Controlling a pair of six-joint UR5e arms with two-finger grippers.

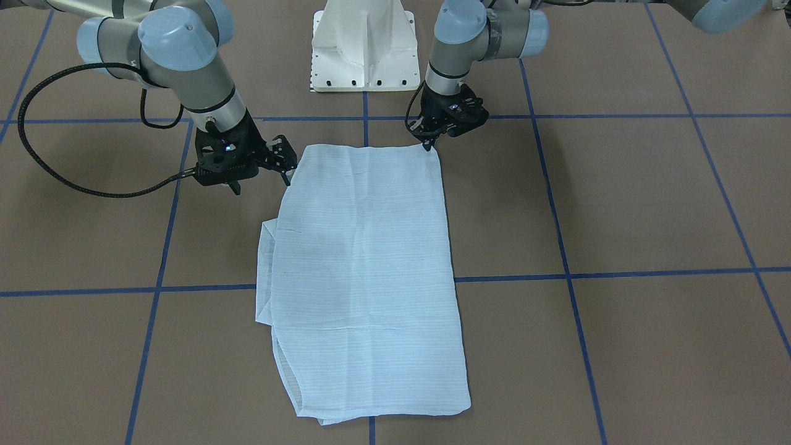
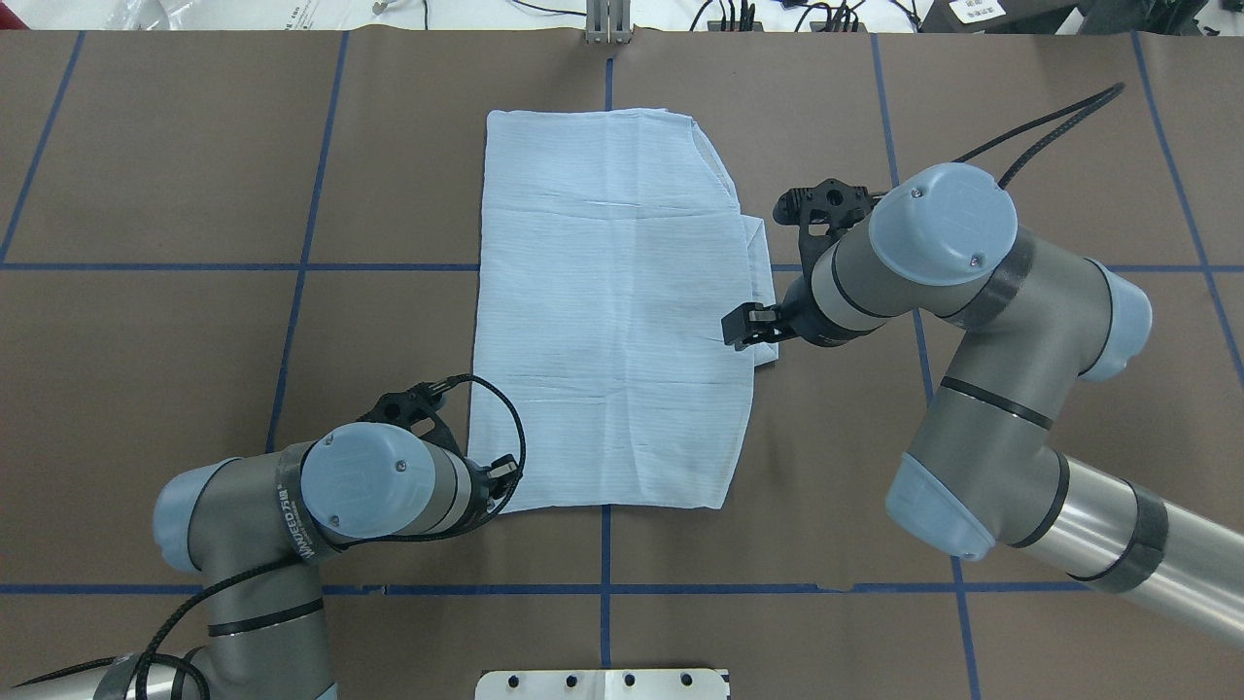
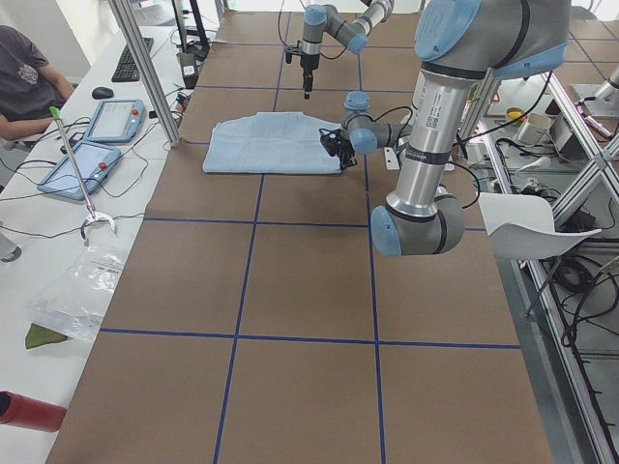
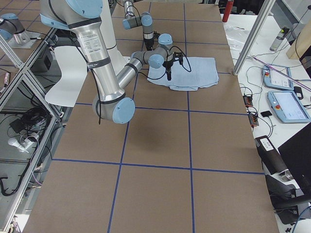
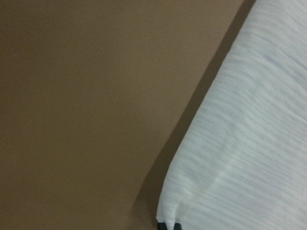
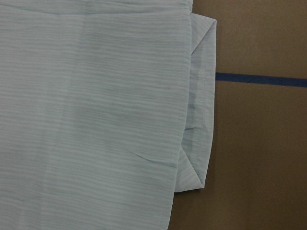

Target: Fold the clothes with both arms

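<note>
— Overhead exterior view: where's the shirt (image 2: 612,311)?
— Folded flat, mid-table (image 2: 194,340). The left gripper (image 1: 427,146) is clamped on its robot-side corner. The right gripper (image 1: 261,184) hangs spread wide over its side edge.

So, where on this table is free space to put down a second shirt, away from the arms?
The table is bare on the robot's left of the shirt, beyond the left gripper. The far corner on the robot's right is also bare. It is crowded at the shirt's near left corner and along its right edge, where the right gripper hovers.
</note>
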